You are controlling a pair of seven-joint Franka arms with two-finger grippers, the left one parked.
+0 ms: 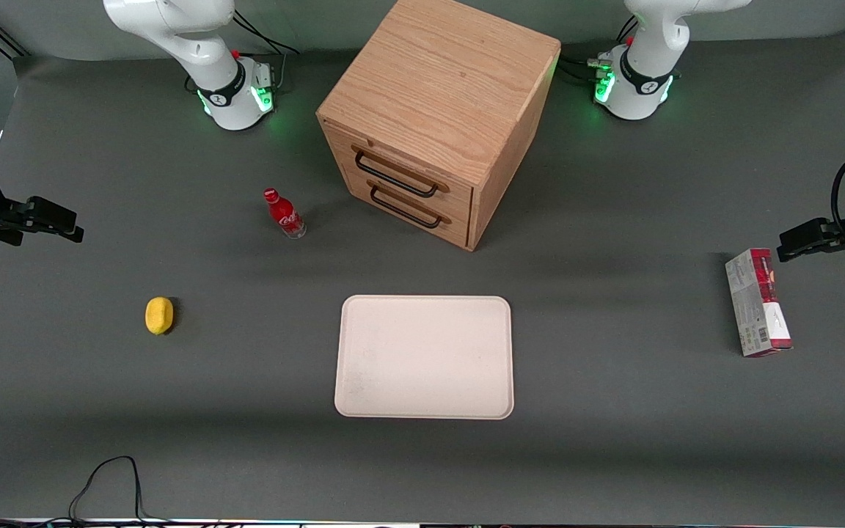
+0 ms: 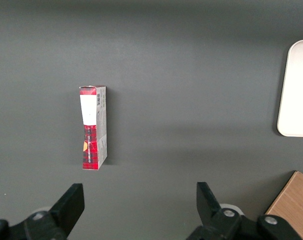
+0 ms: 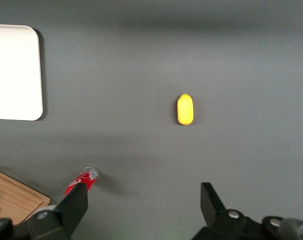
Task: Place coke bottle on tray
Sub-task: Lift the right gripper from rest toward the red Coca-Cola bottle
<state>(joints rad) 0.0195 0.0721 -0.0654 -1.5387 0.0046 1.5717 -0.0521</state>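
The coke bottle (image 1: 284, 214) is small and red with a red cap and a clear base. It lies on its side on the grey table beside the drawer cabinet, farther from the front camera than the tray. It also shows in the right wrist view (image 3: 82, 181), partly hidden by one finger. The cream tray (image 1: 424, 357) lies flat and bare in the middle of the table, and its edge shows in the right wrist view (image 3: 14, 72). My right gripper (image 1: 70, 224) hangs above the working arm's end of the table, apart from the bottle. It is open and empty (image 3: 143, 195).
A wooden drawer cabinet (image 1: 437, 110) with two black handles stands farther from the front camera than the tray. A yellow lemon-like object (image 1: 159, 315) (image 3: 185, 109) lies nearer my gripper. A red-and-grey carton (image 1: 758, 302) (image 2: 94, 127) lies toward the parked arm's end. A black cable (image 1: 107, 477) loops at the front edge.
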